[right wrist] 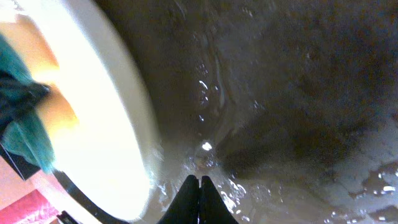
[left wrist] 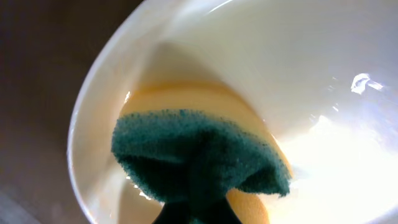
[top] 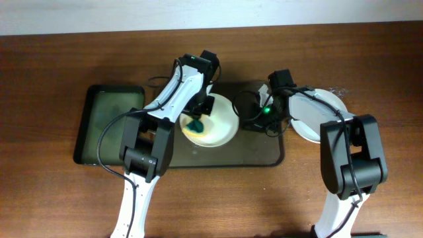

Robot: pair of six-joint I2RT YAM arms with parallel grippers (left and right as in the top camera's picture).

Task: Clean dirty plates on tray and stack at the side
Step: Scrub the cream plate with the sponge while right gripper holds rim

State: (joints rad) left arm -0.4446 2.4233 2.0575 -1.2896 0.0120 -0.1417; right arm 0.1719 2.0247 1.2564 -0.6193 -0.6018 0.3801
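Note:
A white plate (top: 218, 122) lies on the dark olive-brown tray (top: 264, 157). My left gripper (top: 197, 121) is shut on a green-and-yellow sponge (left wrist: 199, 158) and presses it onto this plate (left wrist: 323, 81). My right gripper (top: 248, 121) is shut and empty, its tips (right wrist: 199, 182) just above the wet tray (right wrist: 298, 93), right of the plate's rim (right wrist: 134, 112). A white plate stack (top: 317, 112) sits on the table right of the tray, partly hidden by the right arm. I cannot tell how many plates it holds.
A smaller black tray (top: 109, 122) with greenish inside lies left of the big tray. The tray surface in the right wrist view is wet with droplets. The brown table (top: 211, 198) stretches in front of both trays.

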